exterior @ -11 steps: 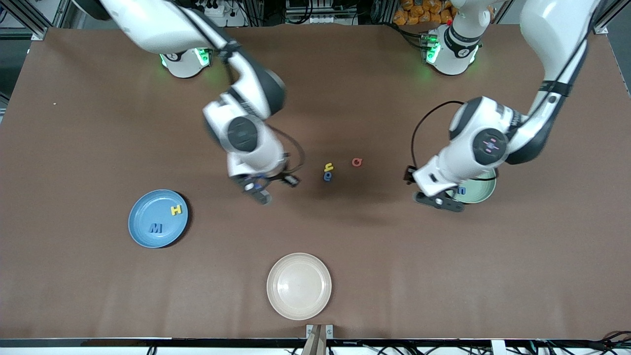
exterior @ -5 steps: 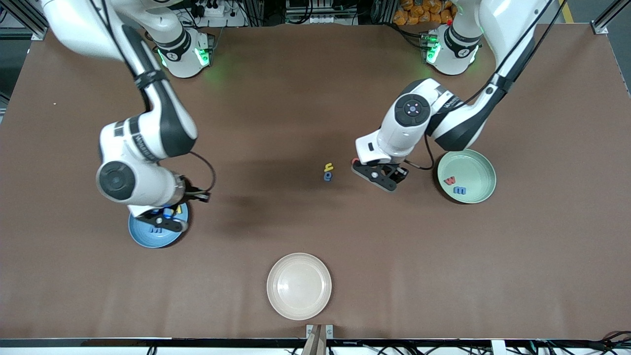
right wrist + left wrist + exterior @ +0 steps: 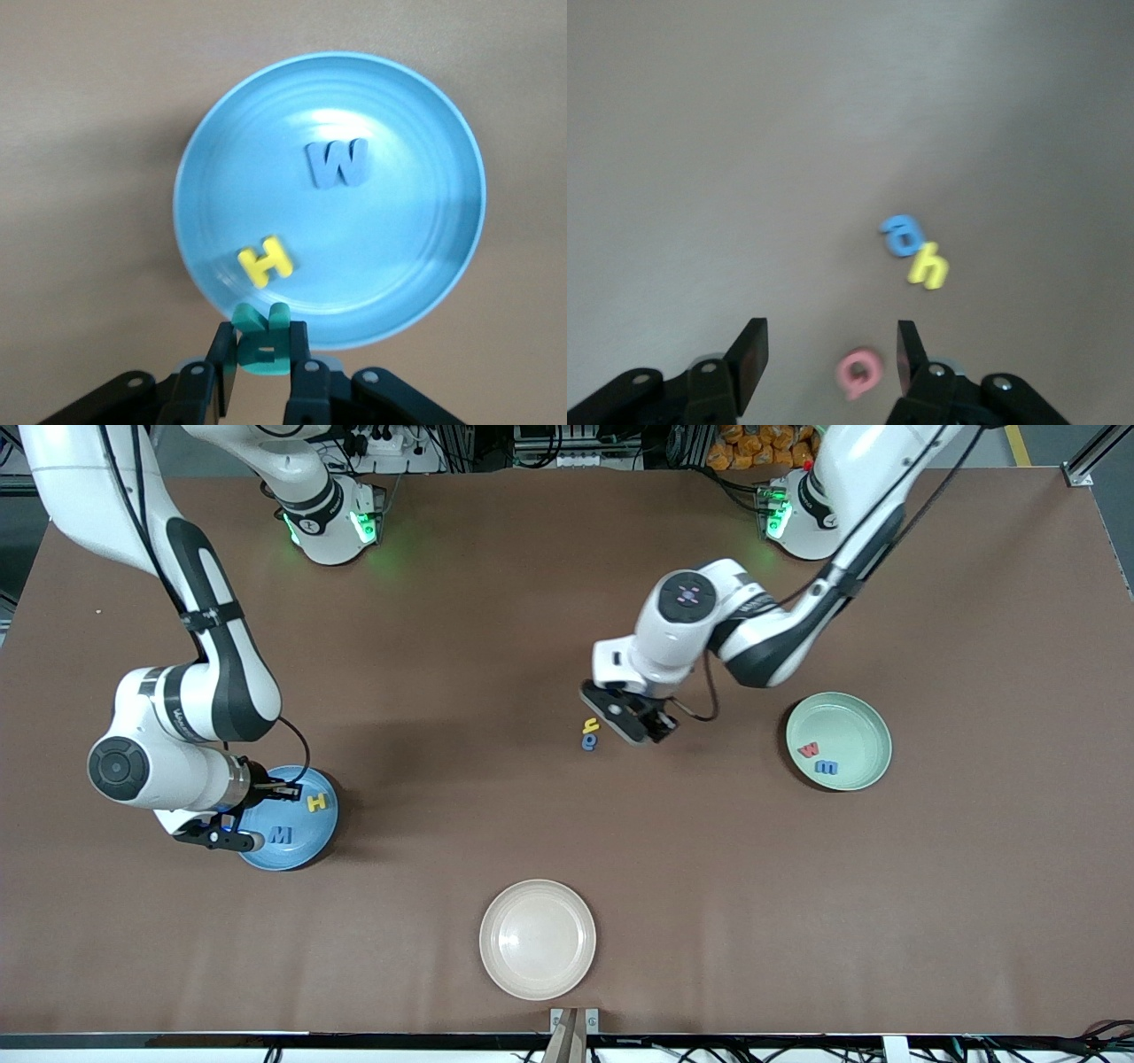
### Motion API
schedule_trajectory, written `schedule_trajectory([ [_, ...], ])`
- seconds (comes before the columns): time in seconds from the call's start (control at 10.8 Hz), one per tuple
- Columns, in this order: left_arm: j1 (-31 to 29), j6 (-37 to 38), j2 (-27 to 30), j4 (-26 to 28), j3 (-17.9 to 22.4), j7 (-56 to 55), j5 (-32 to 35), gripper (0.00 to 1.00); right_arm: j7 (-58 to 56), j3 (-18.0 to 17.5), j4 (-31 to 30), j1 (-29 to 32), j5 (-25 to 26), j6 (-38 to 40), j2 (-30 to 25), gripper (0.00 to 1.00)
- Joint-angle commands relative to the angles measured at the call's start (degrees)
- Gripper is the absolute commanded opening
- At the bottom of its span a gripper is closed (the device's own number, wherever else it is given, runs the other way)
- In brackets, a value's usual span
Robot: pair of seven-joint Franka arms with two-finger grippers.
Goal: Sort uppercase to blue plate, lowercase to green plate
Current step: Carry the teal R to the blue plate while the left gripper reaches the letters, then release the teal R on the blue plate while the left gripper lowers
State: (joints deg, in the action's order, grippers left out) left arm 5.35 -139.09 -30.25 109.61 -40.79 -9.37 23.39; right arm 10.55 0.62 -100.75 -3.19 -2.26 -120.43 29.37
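Note:
My right gripper [image 3: 221, 838] is over the rim of the blue plate [image 3: 301, 849] and is shut on the teal-green R [image 3: 263, 341]. In the right wrist view my gripper [image 3: 261, 363] is above the plate's rim [image 3: 399, 257]. The yellow H [image 3: 316, 802] and dark blue M [image 3: 280, 834] lie in the blue plate. My left gripper [image 3: 625, 722] is open over the red Q [image 3: 859, 372], which lies between its fingers [image 3: 749, 363]; the front view hides the Q. The yellow h [image 3: 590, 725] and a blue letter [image 3: 588, 741] lie beside it. The green plate [image 3: 864, 717] holds the red w [image 3: 808, 750] and another blue letter [image 3: 826, 767].
A cream-white plate [image 3: 537, 939] stands near the table's front edge, at mid-table. The brown table top [image 3: 443, 691] is bare between the plates but for the red Q, the yellow h and the blue letter beside it.
My right arm swung from mid-table to the blue plate, carrying the R. My left arm moved from the green plate to over the red Q, near the yellow h.

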Motion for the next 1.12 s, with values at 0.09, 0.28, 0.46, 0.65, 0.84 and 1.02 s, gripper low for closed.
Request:
schedule_trajectory([
  [0.09, 3.88, -2.14, -4.54, -1.68, 0.28, -0.04, 7.42, 0.65, -0.97, -0.27, -0.76, 0.03, -0.99, -3.49, 1.74, 0.39],
  [0.28, 3.97, -4.16, -7.53, -1.77, 0.28, 0.22, 12.18, 0.64, -0.97, -0.27, -0.76, 0.29, -0.99, -3.23, 1.57, 1.00],
  [0.46, 4.05, -4.43, -9.30, -2.38, 0.28, 0.31, 15.37, 0.64, -0.79, -0.27, -0.76, 0.29, -1.08, -2.88, 1.22, 1.00],
  [0.65, 4.66, -5.22, -9.83, -2.47, 0.36, 0.31, 16.42, 0.63, -0.44, -0.36, -0.76, 0.29, -1.08, -2.88, 1.22, 1.00],
  [0.84, 5.37, -5.83, -10.80, -2.39, 0.54, 0.31, 17.65, 0.62, -0.35, -0.27, -0.76, 0.20, -1.08, -2.88, 1.31, 1.00],
  [1.02, 5.64, -6.45, -12.11, -2.30, 0.63, -0.30, 19.58, 0.62, -0.35, -0.27, -0.76, 0.20, -1.08, -2.88, 1.31, 1.00],
])
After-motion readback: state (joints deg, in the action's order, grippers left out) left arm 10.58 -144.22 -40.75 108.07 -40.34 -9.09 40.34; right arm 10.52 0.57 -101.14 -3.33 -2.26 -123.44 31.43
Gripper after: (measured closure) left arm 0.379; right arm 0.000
